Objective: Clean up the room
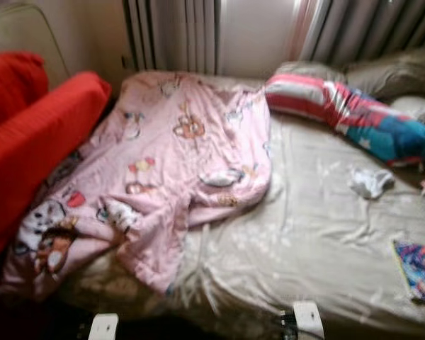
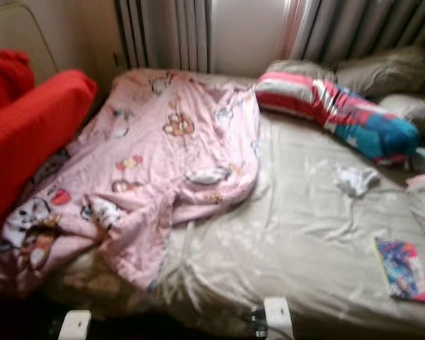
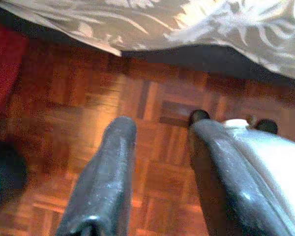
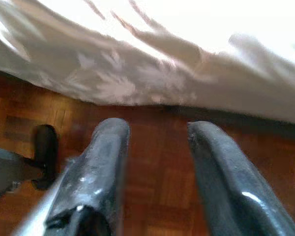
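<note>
Head cams are looking fwd and down from the foot of a bed (image 1: 319, 234), taking in a pink blanket (image 1: 177, 163) on the left, a striped pillow (image 1: 347, 113) and curtains (image 1: 368, 28) at the far end. Both eyes are sharing nearly the same scene, right eye sitting slightly shifted. Left wrist cam is pointing down along the left gripper (image 3: 160, 130), high above the wood floor (image 3: 78, 98), w/ the bed sheet's edge above. Right wrist cam is looking along the right gripper (image 4: 157, 130) at the same floor and sheet edge, also from high up.
</note>
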